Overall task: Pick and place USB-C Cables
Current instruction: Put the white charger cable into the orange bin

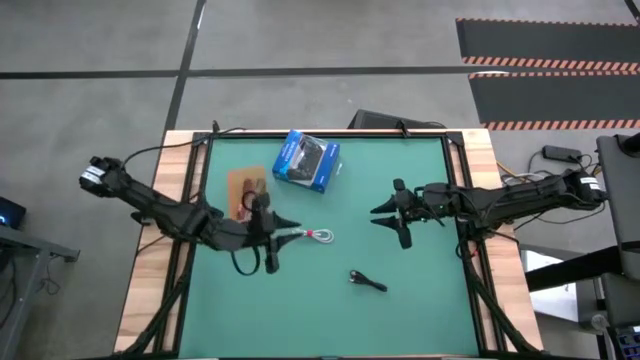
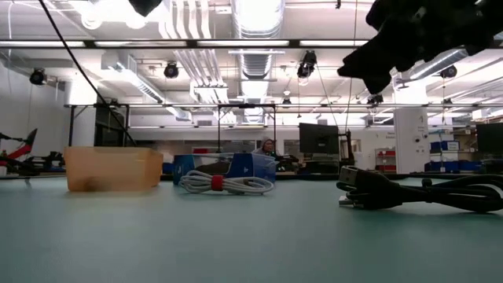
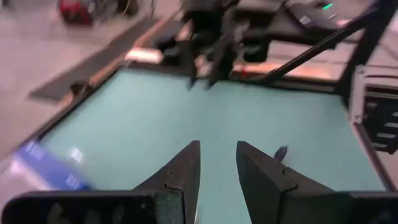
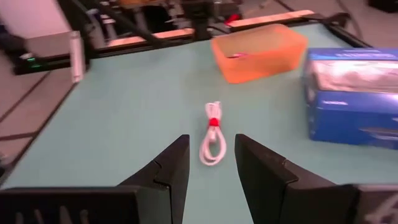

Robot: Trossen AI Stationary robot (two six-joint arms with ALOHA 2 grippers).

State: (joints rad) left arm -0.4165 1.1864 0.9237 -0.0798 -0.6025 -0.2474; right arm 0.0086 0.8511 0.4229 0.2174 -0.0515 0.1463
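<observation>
**Ana:** High view first: how many cables do you count?

**Ben:** Two. One white cable (image 1: 318,236), coiled and cinched with a red tie, lies near the middle of the green mat (image 1: 400,300). One black cable (image 1: 368,282) lies apart from it, nearer the front edge.

**Ana:** And the other things?

**Ben:** One blue box (image 1: 306,161) with a dark picture at the back, and one orange-brown translucent tray (image 1: 243,186) just beside it, partly under the left arm.

**Ana:** The grippers?

**Ben:** The left gripper (image 1: 276,240) hangs by the white cable's end, fingers apart with nothing between them. The right gripper (image 1: 392,217) hovers over bare mat to the right of centre, also parted and holding nothing; its wrist view looks straight at the white cable.

**Ana:** Surface and room?

**Ben:** Smooth matte green mat on a table with wooden edges (image 1: 160,240), grey concrete floor with striped black mats. The low view shows ceiling ducts, strip lights and a person far behind the table.
</observation>
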